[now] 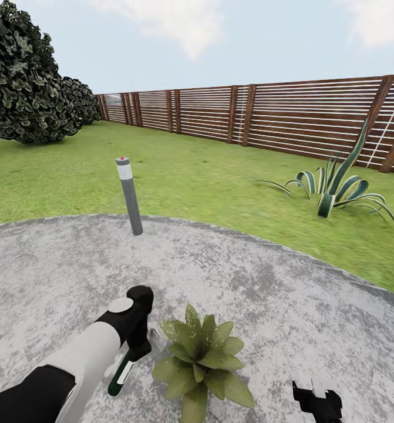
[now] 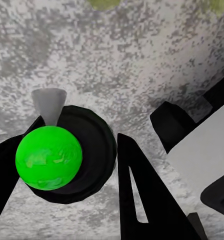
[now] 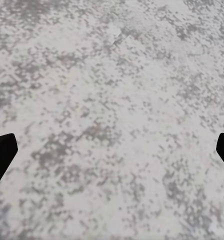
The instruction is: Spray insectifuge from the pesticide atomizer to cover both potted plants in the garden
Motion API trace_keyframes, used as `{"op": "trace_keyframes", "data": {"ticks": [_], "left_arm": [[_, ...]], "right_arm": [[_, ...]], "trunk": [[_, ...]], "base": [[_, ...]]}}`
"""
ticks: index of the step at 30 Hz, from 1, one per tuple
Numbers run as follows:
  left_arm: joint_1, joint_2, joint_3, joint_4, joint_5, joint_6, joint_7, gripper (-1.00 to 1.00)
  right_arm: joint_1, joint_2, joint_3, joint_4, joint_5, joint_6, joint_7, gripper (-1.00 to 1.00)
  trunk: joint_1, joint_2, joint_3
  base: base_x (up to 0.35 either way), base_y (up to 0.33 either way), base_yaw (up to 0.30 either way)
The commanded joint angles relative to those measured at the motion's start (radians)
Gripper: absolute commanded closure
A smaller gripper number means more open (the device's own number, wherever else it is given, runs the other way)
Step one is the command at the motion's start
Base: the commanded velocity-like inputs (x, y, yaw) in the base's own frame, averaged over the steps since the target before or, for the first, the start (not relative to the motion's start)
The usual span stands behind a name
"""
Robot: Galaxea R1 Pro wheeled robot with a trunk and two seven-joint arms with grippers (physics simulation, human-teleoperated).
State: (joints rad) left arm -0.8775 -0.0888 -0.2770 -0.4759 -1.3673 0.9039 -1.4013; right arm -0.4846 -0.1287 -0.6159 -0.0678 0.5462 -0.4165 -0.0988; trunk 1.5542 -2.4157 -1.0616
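Note:
My left gripper (image 1: 132, 351) is shut on the pesticide atomizer (image 1: 121, 374), a slim dark green bottle with a white label, held tilted just above the stone patio (image 1: 267, 294). In the left wrist view the atomizer (image 2: 48, 157) shows a bright green round end and a grey nozzle (image 2: 49, 105), with a black finger on each side of it. One potted plant (image 1: 202, 358), a low rosette of broad green leaves, stands right beside the bottle, to its right. My right gripper (image 1: 317, 400) is low at the right of the plant; in its wrist view it (image 3: 112, 150) is open over bare stone.
A grey lamp post (image 1: 129, 197) stands at the patio's far edge. A striped spiky agave (image 1: 332, 188) grows on the lawn (image 1: 208, 176) to the right. A brown slatted fence (image 1: 279, 114) closes the back, with dark trees (image 1: 26, 88) at the left.

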Motion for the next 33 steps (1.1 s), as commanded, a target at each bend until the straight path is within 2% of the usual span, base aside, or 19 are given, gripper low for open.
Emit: {"op": "trace_keyframes", "data": {"ticks": [1,4,6,10,12,19,20,21,24,27,30,33], "left_arm": [[0.002,0.002,-0.003,-0.006,-0.007,0.01,-0.011,1.0],[-0.009,-0.006,0.0,-0.014,-0.006,0.012,-0.011,1.0],[-0.023,-0.02,0.001,-0.017,-0.006,0.015,-0.011,1.0],[-0.097,-0.032,0.001,-0.017,-0.007,0.016,-0.017,1.0],[-0.111,-0.03,0.0,-0.016,-0.009,0.012,-0.015,1.0],[-0.089,-0.016,-0.005,0.002,-0.013,0.006,-0.012,1.0],[-0.087,-0.01,-0.005,0.003,-0.012,0.006,-0.011,1.0],[-0.072,0.007,-0.007,0.007,-0.011,0.005,-0.01,1.0],[-0.04,0.014,-0.008,0.009,-0.008,0.003,-0.01,1.0],[-0.022,0.004,-0.004,0.01,-0.003,0.001,-0.01,1.0],[0.004,-0.006,-0.002,0.008,0.001,-0.032,-0.009,1.0],[0.012,-0.032,0.0,0.008,0.014,-0.045,-0.008,1.0]], "right_arm": [[-0.001,0.0,-0.005,0.002,0.011,-0.004,-0.006,-1.0],[-0.001,0.0,-0.005,0.002,0.011,-0.004,-0.006,-1.0],[-0.001,0.0,-0.005,0.002,0.011,-0.004,-0.006,-1.0],[-0.001,0.0,-0.005,0.002,0.011,-0.004,-0.006,-1.0],[0.0,0.0,-0.005,0.002,0.011,-0.004,-0.006,-1.0],[-0.001,0.0,-0.005,0.002,0.011,-0.004,-0.006,-1.0],[0.0,0.0,-0.005,0.002,0.011,-0.004,-0.006,-1.0],[-0.001,0.0,-0.005,0.002,0.011,-0.004,-0.006,-1.0],[-0.001,0.0,-0.005,0.002,0.011,-0.004,-0.006,-1.0],[-0.001,0.0,-0.005,0.002,0.011,-0.004,-0.006,-1.0],[0.0,0.0,-0.005,0.002,0.011,-0.004,-0.006,-1.0],[0.0,0.0,-0.005,0.002,0.011,-0.004,-0.006,-1.0]], "trunk": [[0.0,0.0,-0.001],[0.0,0.0,-0.001],[0.0,0.0,-0.001],[0.0,0.0,-0.001],[0.0,0.0,-0.001],[0.0,0.0,-0.001],[0.0,0.0,-0.001],[0.0,0.0,-0.001],[0.0,0.0,-0.001],[0.0,0.0,-0.001],[0.0,0.0,-0.001],[0.0,0.0,-0.001]], "base": [[0.0,0.0,0.0],[0.0,0.0,0.0],[0.0,0.0,0.0],[0.0,0.0,0.0],[0.0,0.0,0.0],[0.0,0.0,0.0],[0.0,0.0,0.0],[0.0,0.0,0.0],[0.0,0.0,0.0],[0.0,0.0,0.0],[0.0,0.0,0.0],[0.0,0.0,0.0]]}}
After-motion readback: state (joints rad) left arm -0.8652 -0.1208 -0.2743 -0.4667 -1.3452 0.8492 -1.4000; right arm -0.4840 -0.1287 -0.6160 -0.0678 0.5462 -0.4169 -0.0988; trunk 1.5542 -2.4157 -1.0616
